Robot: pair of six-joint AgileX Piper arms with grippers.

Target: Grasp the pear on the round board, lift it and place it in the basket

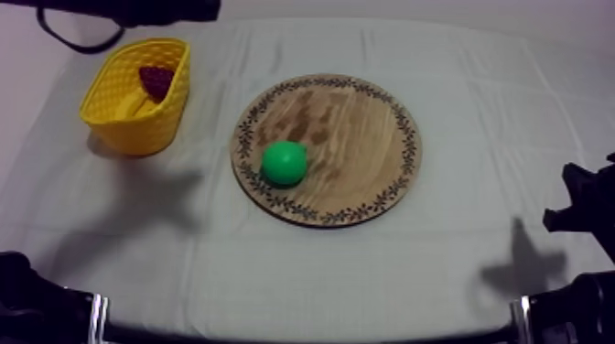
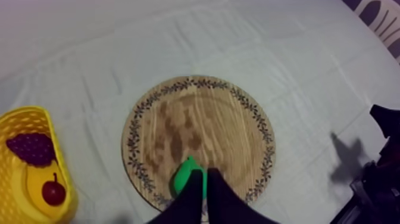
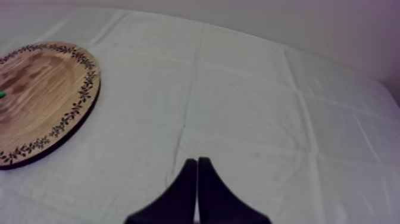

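Lying inside the wooden board [image 1: 357, 128] edge: pear [image 1: 285, 163].

A table [image 1: 302, 311] is covered by a grey-white cloth [image 1: 476, 101], which is creased with straight fold lines running both across and along it. Two things rest directly on the cloth. A round wooden board [image 1: 361, 137] lies flat near the middle of the table, with a dark leaf-like pattern circling its rim. A yellow basket [image 1: 114, 119] with a perforated wall stands towards the far left corner, well apart from the board, and a strip of wrinkled cloth lies between them.
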